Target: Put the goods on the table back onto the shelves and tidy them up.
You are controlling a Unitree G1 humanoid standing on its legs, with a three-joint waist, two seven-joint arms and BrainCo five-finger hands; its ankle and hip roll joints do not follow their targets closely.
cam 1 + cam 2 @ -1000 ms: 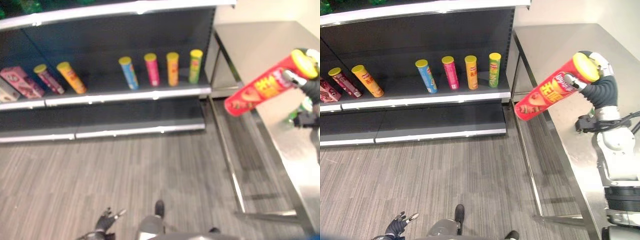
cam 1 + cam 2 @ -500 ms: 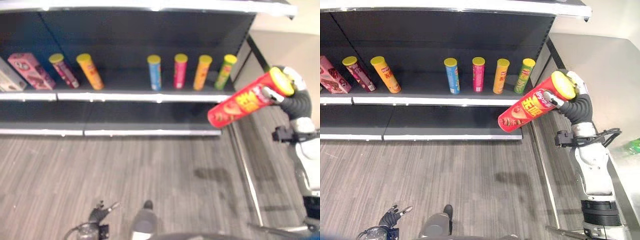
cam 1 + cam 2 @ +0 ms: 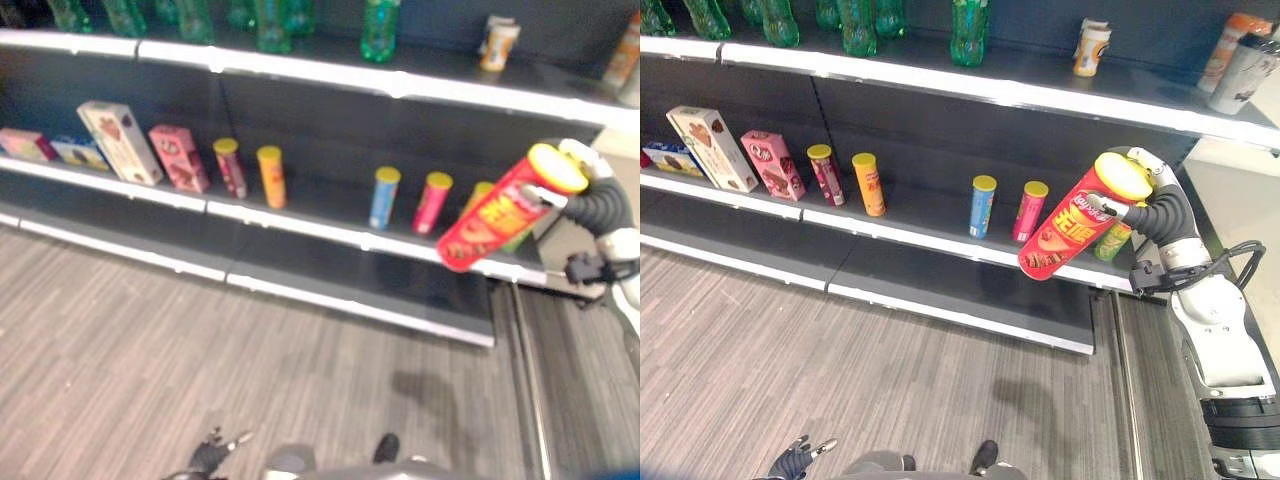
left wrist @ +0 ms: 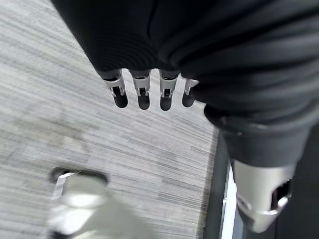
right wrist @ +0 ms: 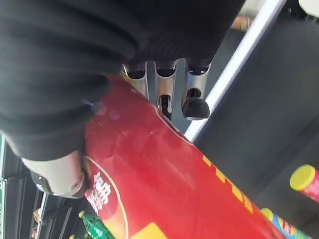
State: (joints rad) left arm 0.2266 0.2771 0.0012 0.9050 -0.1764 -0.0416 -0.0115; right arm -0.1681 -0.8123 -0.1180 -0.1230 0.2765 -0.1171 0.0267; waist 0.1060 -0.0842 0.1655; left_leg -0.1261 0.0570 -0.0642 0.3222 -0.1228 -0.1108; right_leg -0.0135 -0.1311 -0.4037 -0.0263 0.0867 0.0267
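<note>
My right hand [image 3: 1140,190] is shut on a big red crisp tube [image 3: 1072,218] with a yellow lid, held tilted in the air in front of the right end of the middle shelf [image 3: 940,245]. The wrist view shows the red tube [image 5: 164,179] against the palm with fingers [image 5: 192,102] curled over it. On that shelf stand crisp tubes: maroon [image 3: 824,174], orange [image 3: 869,184], blue [image 3: 982,206], pink [image 3: 1030,210], and a green one [image 3: 1113,240] half hidden behind the red tube. My left hand [image 3: 795,460] hangs low over the floor, fingers [image 4: 142,94] relaxed and holding nothing.
Boxes [image 3: 712,147] and a pink carton [image 3: 772,164] stand at the shelf's left. The upper shelf [image 3: 1040,95] carries green bottles [image 3: 968,22] and cups [image 3: 1090,45]. The lower shelf [image 3: 960,290] is bare. Grey striped floor [image 3: 890,390] lies in front.
The camera has swung left, bringing more shelving and the upper shelf into view. The red tube stays in my right hand and now sits in front of the shelf's right end.
</note>
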